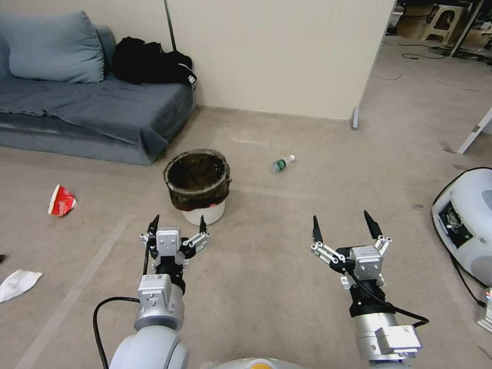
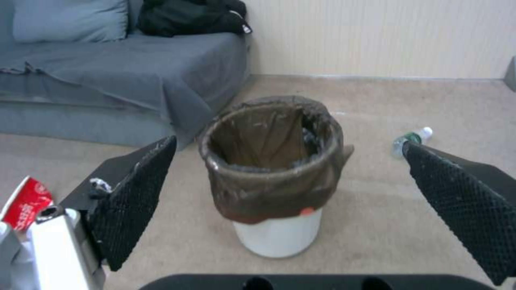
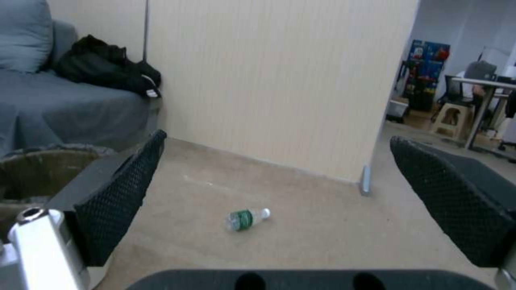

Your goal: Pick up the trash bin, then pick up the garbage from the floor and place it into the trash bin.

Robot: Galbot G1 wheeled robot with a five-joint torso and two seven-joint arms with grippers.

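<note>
The trash bin (image 1: 199,187) is a small white bucket with a dark bag folded over its rim, standing upright on the carpet in front of the sofa; the left wrist view has the trash bin (image 2: 274,177) straight ahead. My left gripper (image 1: 178,224) hovers open just short of it, touching nothing. My right gripper (image 1: 343,224) is open over bare carpet to the right. Garbage lies around: a clear green-labelled bottle (image 1: 283,163) (image 3: 246,218) beyond the bin to the right, a crushed red-and-white cup (image 1: 61,200) (image 2: 26,203) on the left, a white crumpled tissue (image 1: 18,284) at the near left.
A grey-blue sofa (image 1: 87,110) with a cushion and a black clothing heap (image 1: 148,61) stands at the back left. A cream partition wall (image 1: 277,56) closes the back. A white rounded machine (image 1: 466,220) with a cable sits at the right edge.
</note>
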